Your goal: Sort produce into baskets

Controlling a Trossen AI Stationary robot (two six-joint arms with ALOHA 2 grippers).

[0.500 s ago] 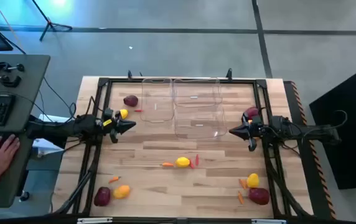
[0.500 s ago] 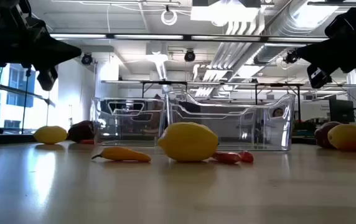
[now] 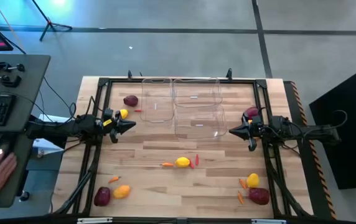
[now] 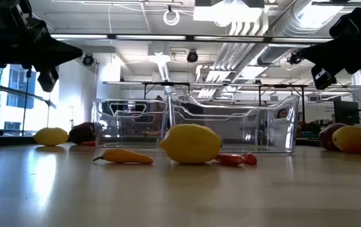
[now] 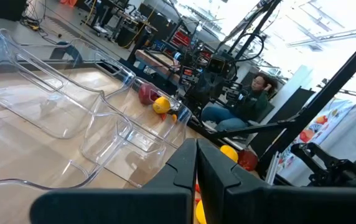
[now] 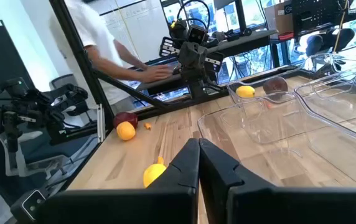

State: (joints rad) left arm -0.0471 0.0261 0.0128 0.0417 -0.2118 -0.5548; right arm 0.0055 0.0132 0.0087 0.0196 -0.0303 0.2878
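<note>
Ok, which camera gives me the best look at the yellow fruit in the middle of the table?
The low view: the yellow fruit sits close, large and unblocked. The high view shows it small; the right wrist view catches part of it beside its shut fingers.

No text, label, brand, number or sign can be read anywhere; the writing on the whiteboard (image 6: 119, 25) is too faint to make out.

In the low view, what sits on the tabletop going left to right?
Yellow fruit → dark red round → orange pepper → large yellow fruit → red pepper → yellow fruit at the far right. The clear baskets stand behind the middle items.
</note>
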